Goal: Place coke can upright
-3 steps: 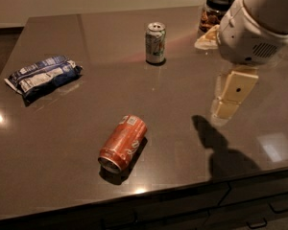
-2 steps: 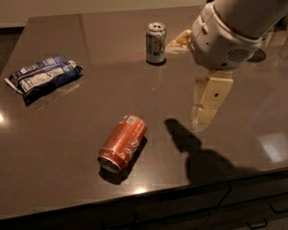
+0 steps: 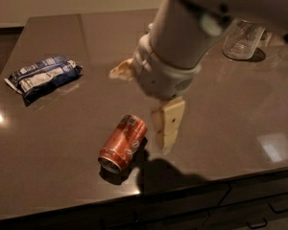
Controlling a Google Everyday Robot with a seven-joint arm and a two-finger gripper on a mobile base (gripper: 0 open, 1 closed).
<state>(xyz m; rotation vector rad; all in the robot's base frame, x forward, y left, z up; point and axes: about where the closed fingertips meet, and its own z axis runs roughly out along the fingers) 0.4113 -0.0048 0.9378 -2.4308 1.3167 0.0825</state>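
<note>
The coke can [image 3: 123, 143], red-orange with white script, lies on its side on the dark table [image 3: 230, 128], near the front edge. Its silver end points toward the front left. My gripper [image 3: 166, 128] hangs from the big white arm [image 3: 177, 51], pointing down. It is just to the right of the can's far end, well above the can's height. It holds nothing.
A blue and white snack bag [image 3: 44, 75] lies at the left. A clear glass [image 3: 243, 40] stands at the back right. The table's front edge [image 3: 182, 188] runs just below the can, with drawers beneath. The arm hides the middle back of the table.
The arm has swung left and toward the front, from the table's right side to above and just right of the coke can. It now hides the white-and-green can. The coke can has not moved.
</note>
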